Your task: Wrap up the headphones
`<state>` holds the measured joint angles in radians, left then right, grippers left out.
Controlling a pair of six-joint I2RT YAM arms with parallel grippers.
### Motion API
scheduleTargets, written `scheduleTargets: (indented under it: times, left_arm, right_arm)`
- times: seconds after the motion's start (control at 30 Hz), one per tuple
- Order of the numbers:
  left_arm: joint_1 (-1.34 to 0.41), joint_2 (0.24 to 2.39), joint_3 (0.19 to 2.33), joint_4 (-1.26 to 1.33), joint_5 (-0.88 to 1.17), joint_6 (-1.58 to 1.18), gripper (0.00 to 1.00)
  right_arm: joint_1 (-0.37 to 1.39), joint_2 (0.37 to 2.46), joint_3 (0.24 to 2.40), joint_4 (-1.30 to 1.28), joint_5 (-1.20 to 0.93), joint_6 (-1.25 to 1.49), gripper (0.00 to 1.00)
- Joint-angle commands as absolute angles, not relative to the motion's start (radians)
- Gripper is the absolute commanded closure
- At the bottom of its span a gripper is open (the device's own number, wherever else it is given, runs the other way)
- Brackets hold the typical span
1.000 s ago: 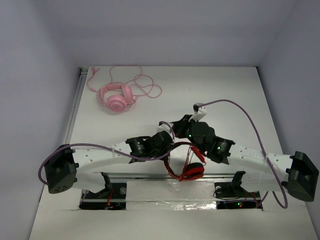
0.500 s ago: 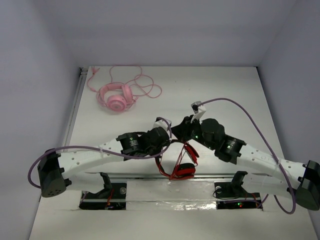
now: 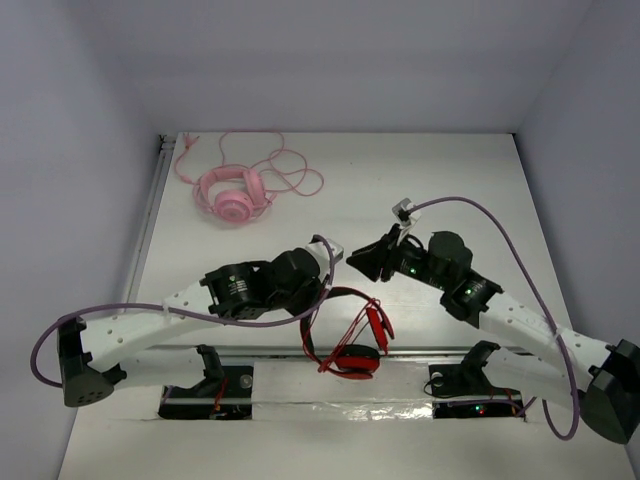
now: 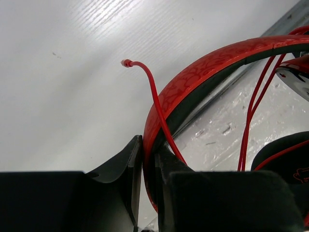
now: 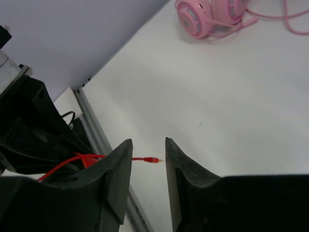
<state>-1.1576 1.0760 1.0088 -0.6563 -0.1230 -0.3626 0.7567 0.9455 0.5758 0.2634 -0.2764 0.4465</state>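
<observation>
The red headphones [image 3: 350,352] hang by their black-and-red headband [image 4: 203,72] at the table's near edge, one ear cup [image 4: 285,154] low. My left gripper [image 4: 149,147] is shut on the headband's arch; in the top view it [image 3: 328,285] sits left of centre. The thin red cable [image 3: 378,320] loops around the band, and its plug end [image 4: 126,63] sticks out free. My right gripper [image 5: 148,145] stands open with nothing held; the plug [image 5: 152,160] shows beyond the gap between its fingers. In the top view this gripper [image 3: 362,262] is just right of the left one.
Pink headphones [image 3: 232,195] with a loose pink cable [image 3: 290,170] lie at the far left of the table. A metal rail [image 3: 420,352] runs along the near edge. Both arms' purple leads arc above the table.
My right gripper has opened and let go of the red cable. The left arm has shifted left, carrying the headphones with it.
</observation>
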Motion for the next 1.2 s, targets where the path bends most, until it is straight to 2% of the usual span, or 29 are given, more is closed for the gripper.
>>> scheduleTargets:
  times: [0.0,0.03,0.27,0.57,1.17]
  left_arm:
    - [-1.161,1.034,1.068,-0.652,-0.046,-0.321,1.00]
    - [-1.161,1.034,1.071,-0.658,-0.031,-0.302,1.00]
    - [-1.161,1.026,1.104,-0.650,-0.006,-0.239,1.00]
    - [-1.161,1.025,1.109,-0.634,0.058,-0.224,1.00]
    - [-1.161,1.060,1.150,-0.623,0.115,-0.192,1.00]
  right_arm:
    - [0.715,0.960,0.575,0.385,-0.494,0.397,0.59]
    - [0.715,0.974,0.580,0.391,-0.535,0.375,0.54]
    - [0.715,1.060,0.649,0.397,-0.837,0.293,0.50]
    - [0.715,1.146,0.695,0.435,-0.971,0.285,0.45]
    - [0.715,1.200,0.719,0.477,-1.155,0.307,0.46]
